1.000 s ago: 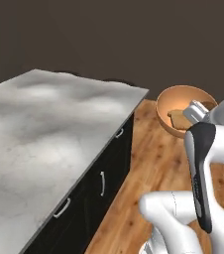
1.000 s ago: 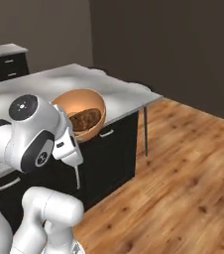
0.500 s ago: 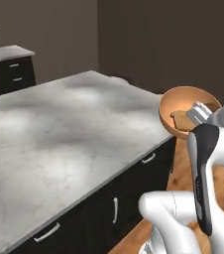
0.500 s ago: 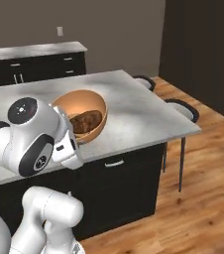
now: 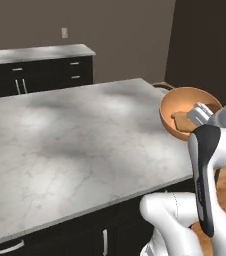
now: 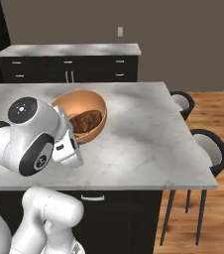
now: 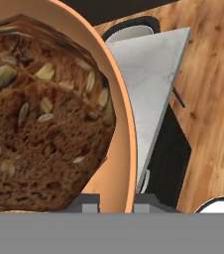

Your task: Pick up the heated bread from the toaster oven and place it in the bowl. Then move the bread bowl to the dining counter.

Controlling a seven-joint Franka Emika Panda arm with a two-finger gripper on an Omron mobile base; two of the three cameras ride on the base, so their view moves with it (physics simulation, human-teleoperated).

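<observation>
The orange-brown bowl (image 5: 179, 106) hangs in the air over the near part of the dining counter (image 5: 75, 145), a marble-topped island on dark cabinets. My gripper (image 5: 201, 114) is shut on the bowl's near rim. The dark-brown seeded bread (image 7: 39, 124) lies inside the bowl (image 7: 120, 124), and the gripper (image 7: 116, 203) clamps the rim from either side. From the right, the bowl (image 6: 95, 129) with the bread (image 6: 86, 120) shows just beyond my arm, above the dining counter (image 6: 143, 134). The toaster oven is out of view.
A second marble counter on dark cabinets (image 6: 69, 49) runs along the back wall. Two dark stools (image 6: 210, 149) stand at the island's right end. Wooden floor (image 6: 218, 208) lies to the right of the island.
The whole picture has swung as the base moved, so the island now lies square in front and the back cabinets show. The bowl with the bread stays in my shut gripper.
</observation>
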